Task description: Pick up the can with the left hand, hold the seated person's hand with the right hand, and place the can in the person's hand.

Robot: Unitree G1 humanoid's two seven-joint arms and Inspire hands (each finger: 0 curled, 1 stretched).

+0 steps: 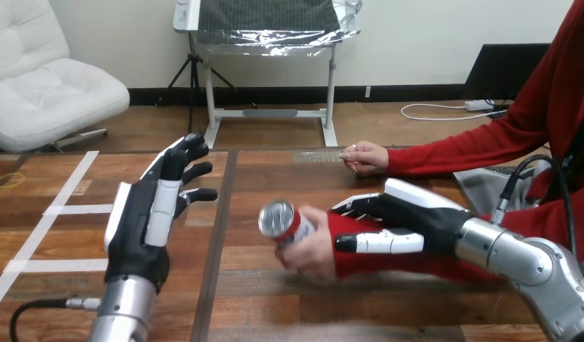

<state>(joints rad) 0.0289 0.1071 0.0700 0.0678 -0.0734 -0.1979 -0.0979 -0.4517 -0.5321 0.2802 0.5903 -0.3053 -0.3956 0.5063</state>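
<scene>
The silver-topped red metal can (280, 221) lies tilted in the person's hand (314, 251) over the brown wooden table (274, 313), right hand (406, 217) curled round that red-sleeved wrist (346, 246), left hand (142, 221) apart, fingers loosely bent, slightly spread.

No text, number or sign can be read. The can (280, 221), held in the person's hand (311, 251) near the middle of the table (289, 313), has a red-and-white side; any print there is too small to tell.
</scene>
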